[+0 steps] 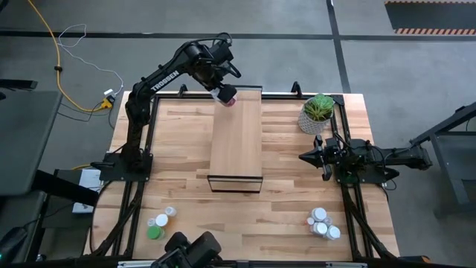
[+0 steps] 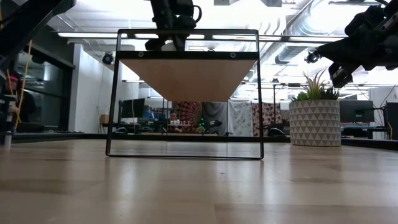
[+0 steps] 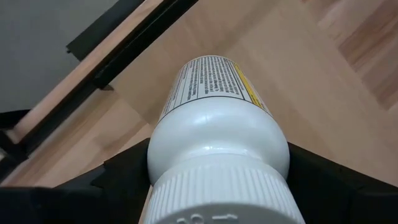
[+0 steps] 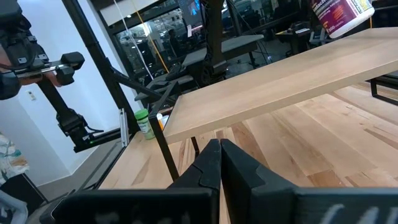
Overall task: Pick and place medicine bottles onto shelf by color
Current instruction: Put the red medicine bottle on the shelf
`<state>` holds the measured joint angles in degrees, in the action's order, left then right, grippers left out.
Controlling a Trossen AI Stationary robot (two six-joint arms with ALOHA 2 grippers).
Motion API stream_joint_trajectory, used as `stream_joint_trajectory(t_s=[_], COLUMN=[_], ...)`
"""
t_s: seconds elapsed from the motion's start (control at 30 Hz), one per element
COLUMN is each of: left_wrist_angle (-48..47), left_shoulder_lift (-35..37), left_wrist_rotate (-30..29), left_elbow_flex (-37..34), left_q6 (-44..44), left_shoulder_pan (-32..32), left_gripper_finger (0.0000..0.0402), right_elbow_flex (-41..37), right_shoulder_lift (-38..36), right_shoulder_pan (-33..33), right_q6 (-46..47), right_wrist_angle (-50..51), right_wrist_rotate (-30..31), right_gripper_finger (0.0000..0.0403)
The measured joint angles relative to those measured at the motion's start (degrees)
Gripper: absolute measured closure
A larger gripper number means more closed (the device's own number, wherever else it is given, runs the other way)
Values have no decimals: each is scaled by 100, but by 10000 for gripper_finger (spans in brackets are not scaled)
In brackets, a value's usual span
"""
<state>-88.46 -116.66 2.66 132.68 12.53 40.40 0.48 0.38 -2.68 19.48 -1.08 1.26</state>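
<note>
From overhead we look straight down on the whole table [image 1: 245, 201]. Down low, we're at tabletop height, facing level across to the shelf [image 2: 188, 78] and the room behind. The left wrist camera sits tight against a white bottle [image 3: 217, 134] over that shelf. The right wrist camera views the same shelf and bottle from farther off.

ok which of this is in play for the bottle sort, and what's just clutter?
In play:
- white bottle, held by left gripper over the shelf's far end
- shelf
- near-left bottles
- near-right bottles

Clutter:
- potted plant
- right gripper, shut, idle
</note>
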Motion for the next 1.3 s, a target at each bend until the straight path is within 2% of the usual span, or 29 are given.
stream_joint_trajectory(t_s=[0.13, 0.47, 0.7, 0.93, 1.07, 1.3], left_wrist_angle=[-77, -46, -42, 72, 98, 79], left_shoulder_lift=[-9, -13, 16, 11, -7, -26], left_wrist_rotate=[-228, -195, -182, -198, -263, -340], left_elbow_flex=[0, -14, -398, -428, -439, -455], left_q6=[-117, -270, -270, -270, -271, -441], left_shoulder_pan=[0, 11, 11, 2, 2, 7], left_gripper_finger=[98, 98, 98, 97, 83, 28], right_elbow_flex=[1, 0, 1, 0, 2, 1], right_shoulder_lift=[0, -2, -2, -2, -2, -2], right_shoulder_pan=[0, 2, 2, 2, 2, 2], right_q6=[-1, -1, -2, -2, -2, -2], right_wrist_angle=[0, 0, 1, 0, 0, 2], right_wrist_rotate=[0, 0, 0, 0, 0, 0], right_gripper_finger=[402, 402, 402, 402, 402, 402])
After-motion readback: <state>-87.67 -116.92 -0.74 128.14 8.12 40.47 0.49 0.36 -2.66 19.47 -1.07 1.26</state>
